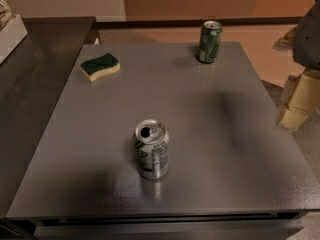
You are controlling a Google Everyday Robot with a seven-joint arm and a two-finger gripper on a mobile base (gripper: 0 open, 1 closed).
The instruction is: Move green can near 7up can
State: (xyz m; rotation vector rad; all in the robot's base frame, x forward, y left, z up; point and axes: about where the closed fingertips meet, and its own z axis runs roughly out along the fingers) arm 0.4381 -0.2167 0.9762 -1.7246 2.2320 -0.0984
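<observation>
The green can (210,42) is dark green with a silver top and stands upright near the far edge of the grey table (90,149), right of centre. The 7up can (151,149) is silver-white with a green logo and an opened top; it stands upright in the front middle of the table. My gripper (298,100) shows as pale blocky parts at the right edge of the camera view, beyond the table's right side. It is well apart from both cans and holds nothing that I can see.
A green and yellow sponge (100,66) lies at the far left of the table. A dark counter (50,34) adjoins the table on the left, with a white box (10,36) on it. A wall runs behind.
</observation>
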